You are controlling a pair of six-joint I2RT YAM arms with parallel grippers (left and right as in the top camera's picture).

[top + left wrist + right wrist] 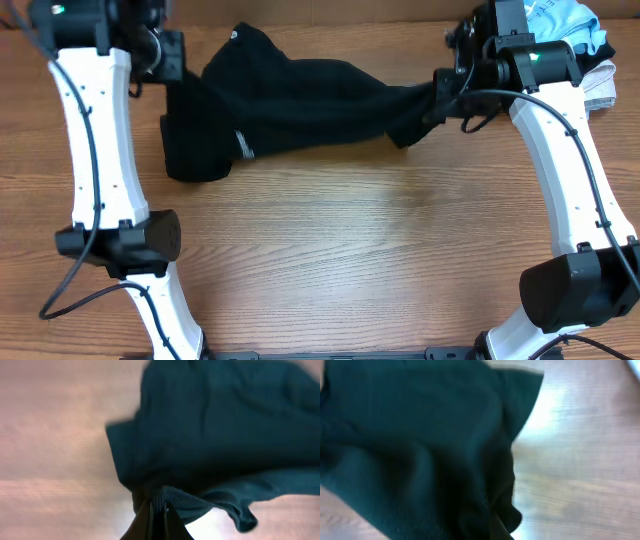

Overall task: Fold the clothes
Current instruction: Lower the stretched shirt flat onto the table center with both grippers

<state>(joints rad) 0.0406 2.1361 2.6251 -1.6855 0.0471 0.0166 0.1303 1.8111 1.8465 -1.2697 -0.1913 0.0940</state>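
A black garment (290, 105) hangs stretched between my two grippers above the far half of the wooden table (350, 260). My left gripper (172, 68) is shut on its left edge; in the left wrist view the fingers (158, 510) pinch a ribbed hem of the black garment (220, 425). My right gripper (440, 95) is shut on the right end. In the right wrist view the black garment (415, 450) fills most of the frame and hides the fingers (492, 527). The lower left part droops onto the table.
A pile of other clothes, light blue (565, 22) on top and white (600, 85) beneath, lies at the far right corner behind the right arm. The arm bases stand at the near left (125, 240) and near right (575, 290).
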